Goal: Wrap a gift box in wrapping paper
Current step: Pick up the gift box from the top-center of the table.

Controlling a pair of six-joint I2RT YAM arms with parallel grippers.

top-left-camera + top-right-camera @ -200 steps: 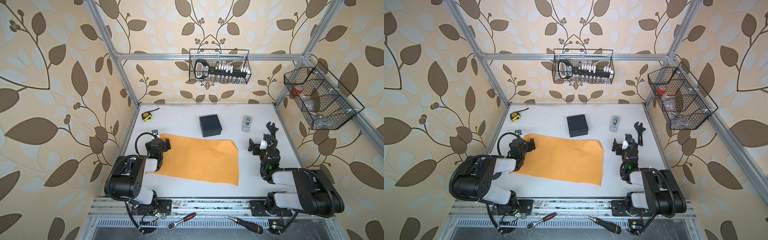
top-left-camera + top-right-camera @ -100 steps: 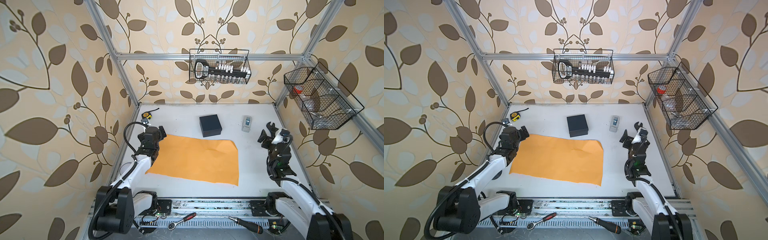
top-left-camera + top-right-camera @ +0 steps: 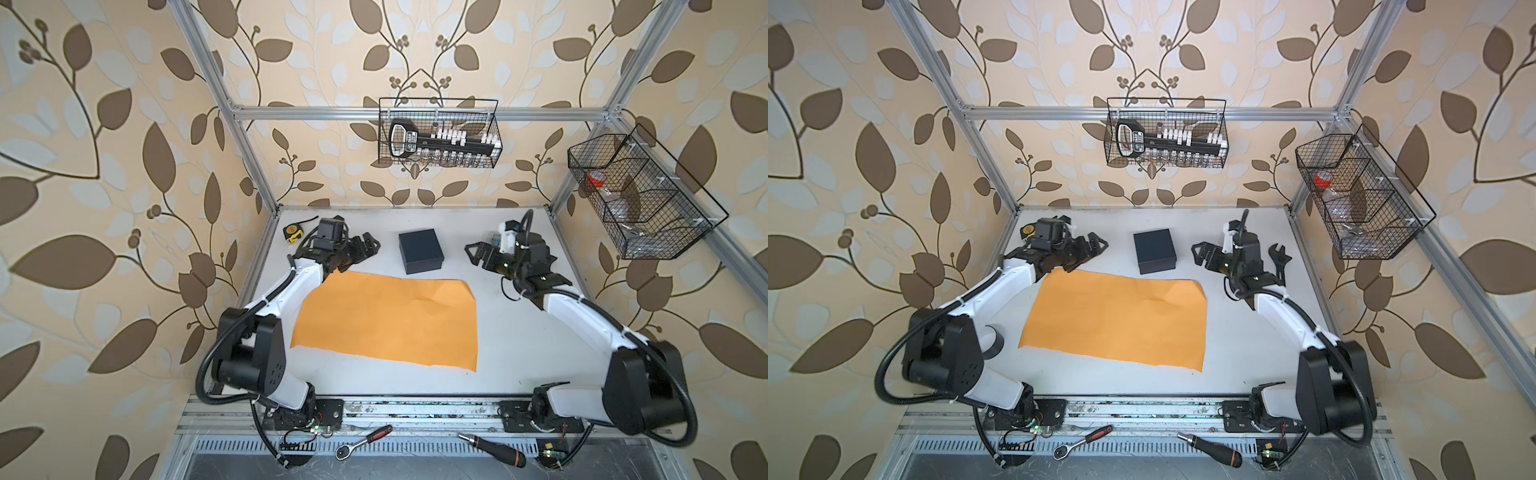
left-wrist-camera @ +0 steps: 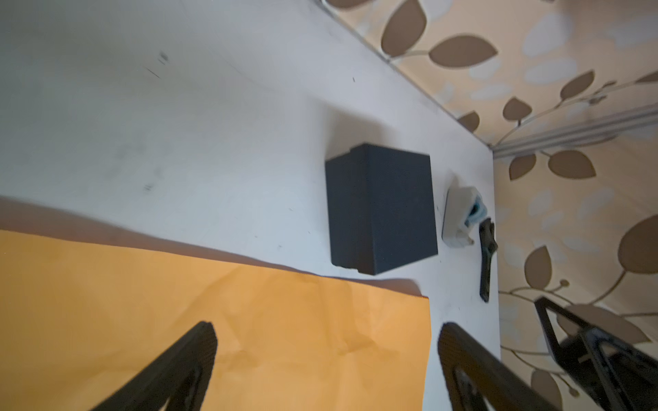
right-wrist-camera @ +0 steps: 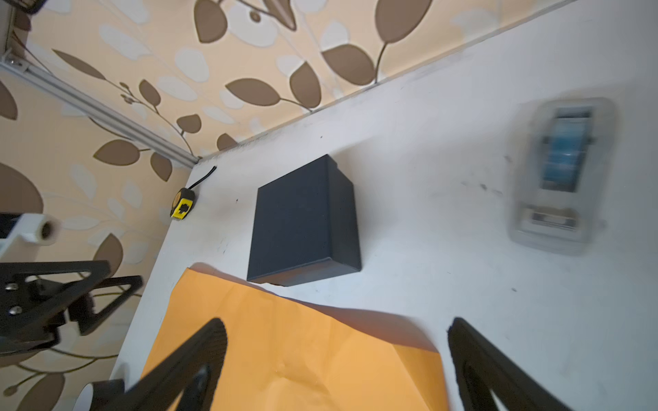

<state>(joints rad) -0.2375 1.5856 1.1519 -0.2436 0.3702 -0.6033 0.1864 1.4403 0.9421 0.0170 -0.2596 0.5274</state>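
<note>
A small matte black cardboard gift box (image 3: 420,250) sat with its lid on at the far middle of a white table (image 3: 519,332), just beside the far edge of a large, creased orange sheet of wrapping paper (image 3: 386,320) that lay flat. The left gripper (image 3: 371,247) hovered to the box's left and the right gripper (image 3: 471,255) to its right, both apart from it. Each black claw was spread wide and held nothing.

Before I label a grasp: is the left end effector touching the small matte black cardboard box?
Apart. In both top views, bare white table shows between the left end effector and the black box.
</note>
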